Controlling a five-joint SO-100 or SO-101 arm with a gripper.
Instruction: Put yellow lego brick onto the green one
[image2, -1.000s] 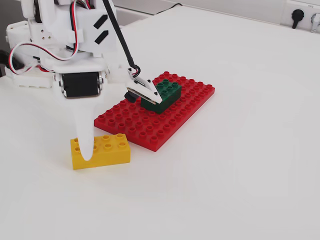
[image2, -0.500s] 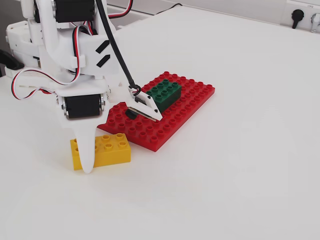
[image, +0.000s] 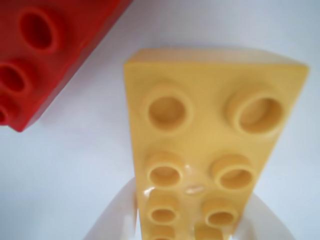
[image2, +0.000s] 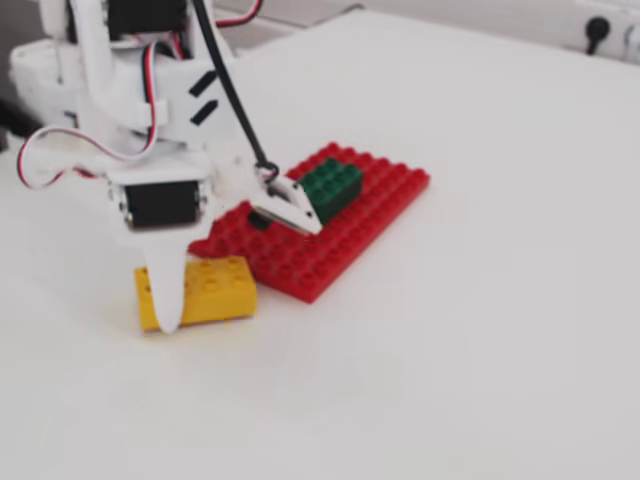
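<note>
Two white fingers (image: 112, 220) of mine are showing in the wrist view, one on each long side of the yellow brick (image: 200, 150); the left one is sitting against the brick's wall, the right one is against the opposite wall. So my gripper (image2: 175, 305) is straddling the brick and clamping it.

Fixed view, left to right: my arm (image2: 130, 90) is filling the upper left, its black motor block facing the camera. Below it, one long white finger (image2: 166, 290) is reaching down across the front face of the yellow brick (image2: 215, 290), tip near the table (image2: 480, 330). That brick is held between my fingers, slightly above the white table, studs up, just off the near-left corner of the red plate (image2: 320, 240), apart from it.

On the red plate the green brick (image2: 330, 185) is sitting toward the far side, studs up, partly behind the white camera mount and black cable.

Wrist view again: the red plate's corner (image: 45, 55) is filling the upper left.
</note>
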